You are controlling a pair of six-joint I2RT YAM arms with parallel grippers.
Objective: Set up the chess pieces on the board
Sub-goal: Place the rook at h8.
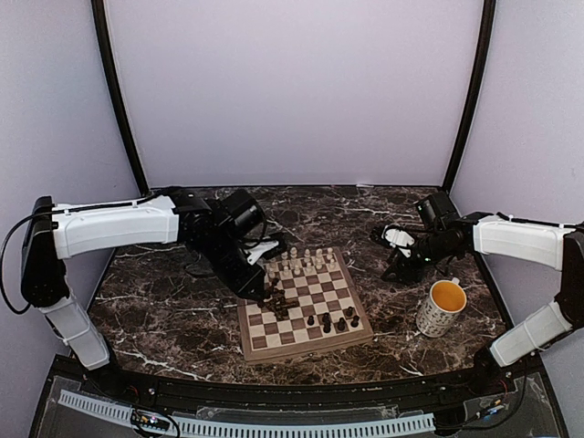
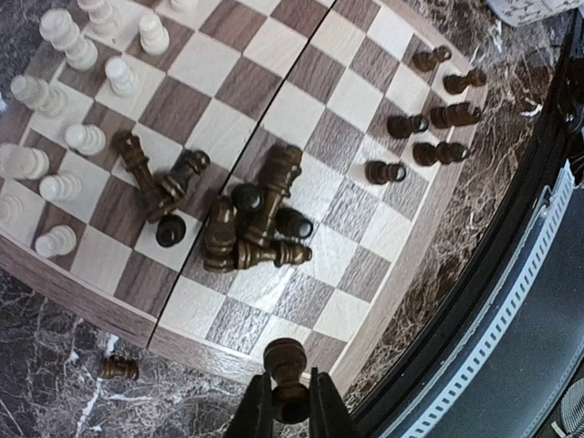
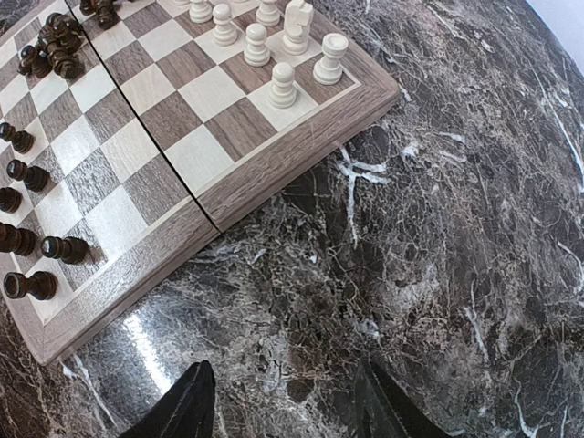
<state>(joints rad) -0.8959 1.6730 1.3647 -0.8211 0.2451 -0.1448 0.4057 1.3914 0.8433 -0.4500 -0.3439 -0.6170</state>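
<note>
Fingertips of the left gripper (image 2: pixel 290 412) pinch a dark piece (image 2: pixel 286 363) just above the near edge of the board (image 2: pixel 274 114). Toppled dark pieces (image 2: pixel 255 224) heap mid-board, and cream pieces (image 2: pixel 87 137) stand along one side. Off the board, the right gripper (image 3: pixel 285 411) hangs spread over the marble table (image 3: pixel 438 274), near a mug (image 1: pixel 443 308) that is yellow inside.

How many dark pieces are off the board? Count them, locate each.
2 visible. One dark piece lies on the table just off the board; a second piece is held in the left gripper. The left arm may hide more.
</note>
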